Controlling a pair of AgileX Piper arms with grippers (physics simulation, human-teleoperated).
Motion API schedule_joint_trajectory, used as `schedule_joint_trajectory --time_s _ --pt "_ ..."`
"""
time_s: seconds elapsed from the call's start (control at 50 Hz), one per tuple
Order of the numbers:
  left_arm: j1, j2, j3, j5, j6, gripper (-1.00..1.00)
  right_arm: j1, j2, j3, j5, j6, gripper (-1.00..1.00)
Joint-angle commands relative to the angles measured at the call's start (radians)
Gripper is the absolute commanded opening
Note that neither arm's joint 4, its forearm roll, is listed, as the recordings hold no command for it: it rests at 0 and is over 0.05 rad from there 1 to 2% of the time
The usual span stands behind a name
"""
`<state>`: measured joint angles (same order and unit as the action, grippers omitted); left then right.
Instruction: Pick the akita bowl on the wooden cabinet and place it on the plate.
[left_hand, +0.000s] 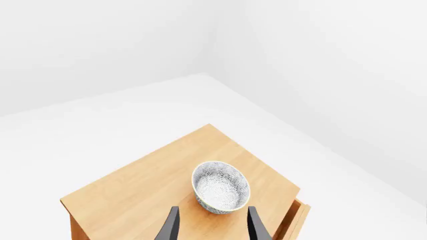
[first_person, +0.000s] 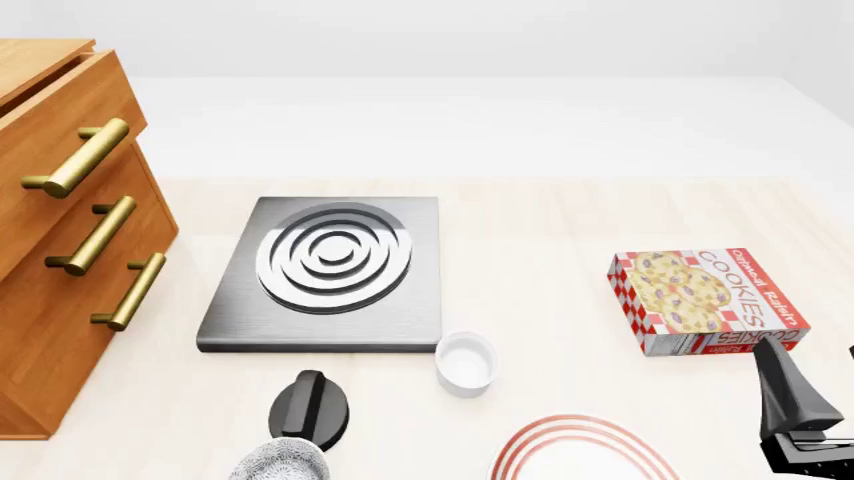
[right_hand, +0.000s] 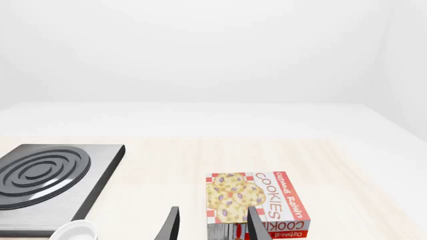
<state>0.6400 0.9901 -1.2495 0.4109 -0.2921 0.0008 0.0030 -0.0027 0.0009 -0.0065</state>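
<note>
We are lining up the left gripper (left_hand: 211, 225), jaws parted and holding nothing, just short of the akita bowl (left_hand: 221, 186) sitting on the wooden cabinet (left_hand: 133, 190). We should be straddling its near rim squarely before closing. The right gripper (right_hand: 212, 225) is idling, parted and empty, beside the cookie box (right_hand: 257, 200); the plate (first_person: 583, 452) is waiting well away from the cabinet.
</note>
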Motion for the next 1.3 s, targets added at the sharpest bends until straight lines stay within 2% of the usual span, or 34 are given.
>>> schedule_joint_trajectory --time_s 0.02,0.4,0.86,1.3 --pt "0.009 0.043 -0.026 0.018 -0.026 1.00 0.000 0.000 0.000 0.000 0.000 1.00" --pt "0.019 0.141 -0.101 0.053 -0.090 1.00 0.000 0.000 0.000 0.000 0.000 1.00" --pt "0.016 0.240 -0.131 0.067 -0.160 1.00 0.000 0.000 0.000 0.000 0.000 1.00" --pt "0.030 0.292 -0.168 0.068 -0.183 1.00 0.000 0.000 0.000 0.000 0.000 1.00"
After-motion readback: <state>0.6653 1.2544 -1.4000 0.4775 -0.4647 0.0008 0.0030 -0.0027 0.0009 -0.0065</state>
